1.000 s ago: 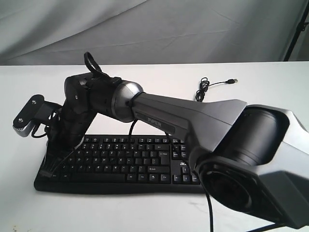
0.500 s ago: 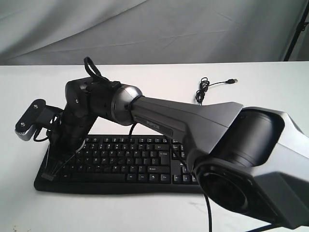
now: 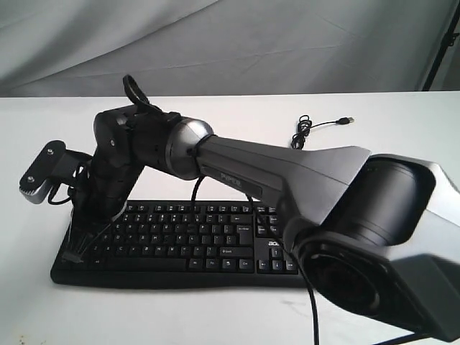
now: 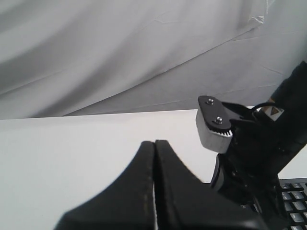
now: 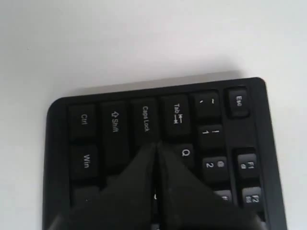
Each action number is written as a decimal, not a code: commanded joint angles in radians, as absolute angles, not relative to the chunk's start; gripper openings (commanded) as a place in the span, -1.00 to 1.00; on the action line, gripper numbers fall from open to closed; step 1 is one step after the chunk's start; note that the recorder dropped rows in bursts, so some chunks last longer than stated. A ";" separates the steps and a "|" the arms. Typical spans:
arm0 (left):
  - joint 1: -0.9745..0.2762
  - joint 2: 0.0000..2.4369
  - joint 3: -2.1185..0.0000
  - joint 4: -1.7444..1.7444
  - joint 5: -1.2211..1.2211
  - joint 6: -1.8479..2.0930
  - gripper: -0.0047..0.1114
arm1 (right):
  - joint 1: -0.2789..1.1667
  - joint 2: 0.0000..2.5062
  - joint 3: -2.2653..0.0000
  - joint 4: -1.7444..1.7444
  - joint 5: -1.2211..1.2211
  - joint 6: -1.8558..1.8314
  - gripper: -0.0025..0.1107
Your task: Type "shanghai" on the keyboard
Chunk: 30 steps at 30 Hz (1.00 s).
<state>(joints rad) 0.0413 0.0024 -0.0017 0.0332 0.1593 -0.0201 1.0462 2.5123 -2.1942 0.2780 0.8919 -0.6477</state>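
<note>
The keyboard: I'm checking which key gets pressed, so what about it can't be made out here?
- Right wrist view: shut jaws cover keys beside Q on the keyboard; any pressed key is hidden.
- Exterior view: the right arm hides left-end keys and part of the number pad.
- Left wrist view: only a corner shows, cut by the edge.

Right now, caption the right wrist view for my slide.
Shut right gripper tip over the keyboard near Caps Lock and Q.
</note>
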 commanded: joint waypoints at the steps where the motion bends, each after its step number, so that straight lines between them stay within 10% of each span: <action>1: 0.035 0.000 0.000 0.031 0.154 -0.023 -0.92 | 1.047 2.468 -2.200 0.220 0.930 -0.619 -0.96; 10: 0.035 0.000 0.000 0.031 0.154 -0.023 -0.92 | 1.045 2.376 -2.116 0.129 1.017 -0.541 -0.96; 21: 0.035 0.000 0.000 0.031 0.154 -0.023 -0.92 | 0.999 2.084 -1.441 0.290 0.502 -0.548 -0.96; 30: 0.035 0.000 0.000 0.031 0.154 -0.023 -0.92 | 0.999 2.136 -1.433 0.388 0.489 -0.609 -0.96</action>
